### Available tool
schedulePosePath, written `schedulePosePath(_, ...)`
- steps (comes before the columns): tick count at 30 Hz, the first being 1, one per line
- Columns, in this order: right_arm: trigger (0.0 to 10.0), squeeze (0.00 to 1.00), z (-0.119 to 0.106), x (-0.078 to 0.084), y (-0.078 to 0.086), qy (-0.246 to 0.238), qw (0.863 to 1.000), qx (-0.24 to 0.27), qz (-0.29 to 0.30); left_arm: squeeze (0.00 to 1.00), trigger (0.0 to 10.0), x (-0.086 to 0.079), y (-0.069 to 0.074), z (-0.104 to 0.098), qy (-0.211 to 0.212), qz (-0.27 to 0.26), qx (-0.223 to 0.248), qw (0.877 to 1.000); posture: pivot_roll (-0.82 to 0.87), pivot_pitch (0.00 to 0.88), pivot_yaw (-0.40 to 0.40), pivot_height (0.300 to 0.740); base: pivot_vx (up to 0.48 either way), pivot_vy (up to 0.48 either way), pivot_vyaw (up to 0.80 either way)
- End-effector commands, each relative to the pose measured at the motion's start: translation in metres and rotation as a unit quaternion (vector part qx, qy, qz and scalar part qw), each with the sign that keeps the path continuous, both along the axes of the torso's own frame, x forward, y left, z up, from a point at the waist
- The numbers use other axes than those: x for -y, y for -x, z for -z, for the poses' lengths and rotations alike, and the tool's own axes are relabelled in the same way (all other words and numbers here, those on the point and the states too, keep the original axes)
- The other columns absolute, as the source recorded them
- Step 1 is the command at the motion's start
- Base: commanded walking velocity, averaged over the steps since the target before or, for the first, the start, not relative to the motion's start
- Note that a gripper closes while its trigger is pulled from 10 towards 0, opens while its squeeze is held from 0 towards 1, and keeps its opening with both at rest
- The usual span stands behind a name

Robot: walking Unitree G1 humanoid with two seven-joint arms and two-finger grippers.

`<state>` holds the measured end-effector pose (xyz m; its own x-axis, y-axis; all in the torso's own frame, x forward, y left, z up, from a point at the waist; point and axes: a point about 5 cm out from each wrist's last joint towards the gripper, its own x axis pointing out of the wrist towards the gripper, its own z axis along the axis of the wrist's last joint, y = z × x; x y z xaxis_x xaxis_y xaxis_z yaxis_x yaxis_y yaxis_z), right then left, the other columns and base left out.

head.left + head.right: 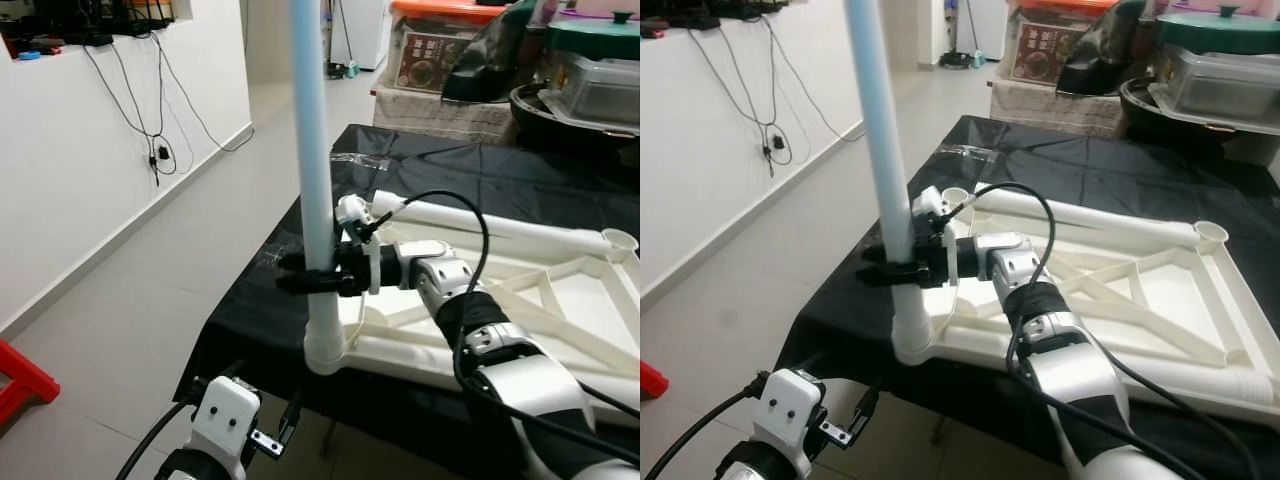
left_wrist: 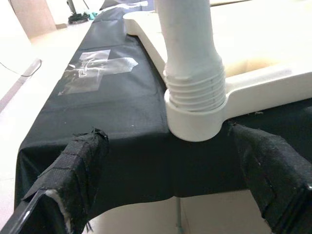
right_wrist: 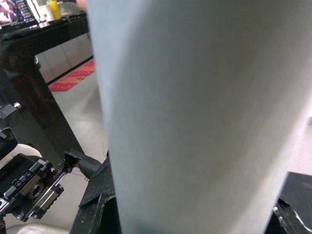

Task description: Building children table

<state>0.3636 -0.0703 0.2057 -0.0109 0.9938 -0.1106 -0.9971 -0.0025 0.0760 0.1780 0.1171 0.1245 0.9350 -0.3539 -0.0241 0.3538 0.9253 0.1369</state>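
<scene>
White plastic table leg (image 1: pixel 312 150) stands upright in the corner socket of the upturned tabletop (image 1: pixel 560 300) at the bench's (image 1: pixel 560 180) front-left corner. I have the right gripper (image 1: pixel 312 277) pinching it; the left gripper (image 2: pixel 170 185) is held spread in front of that edge.

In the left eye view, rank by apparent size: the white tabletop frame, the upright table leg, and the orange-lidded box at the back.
1. white tabletop frame, spread across the black-covered table.
2. upright table leg, tall but thin, held by the right end effector.
3. orange-lidded box; it stands farthest away, so it may only look smallest.
</scene>
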Motion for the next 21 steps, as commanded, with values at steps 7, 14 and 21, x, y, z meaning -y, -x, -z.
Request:
schedulePosePath(7, 0.0, 0.0, 0.008, 0.0, -0.016, -0.005, 0.984, 0.032, 0.177, 0.0, 10.0, 0.001, -0.002, 0.0, 0.0, 0.002, 0.0, 1.0, 0.26, 0.034, -0.064, 0.74, 0.0, 0.0, 0.0)
schedulePosePath(14, 0.0, 0.0, 0.013, 0.032, -0.029, -0.065, 0.917, 0.032, 0.393, 0.0, 10.0, 0.002, -0.005, 0.001, -0.001, 0.005, 0.003, 1.0, 0.24, 0.023, -0.055, 0.74, 0.0, 0.0, 0.0)
schedulePosePath(21, 0.0, 0.0, 0.022, 0.042, -0.021, -0.061, 0.896, 0.064, 0.434, 0.0, 10.0, 0.002, -0.006, 0.0, -0.003, 0.006, 0.005, 1.0, 0.24, 0.022, -0.053, 0.74, 0.0, 0.0, 0.0)
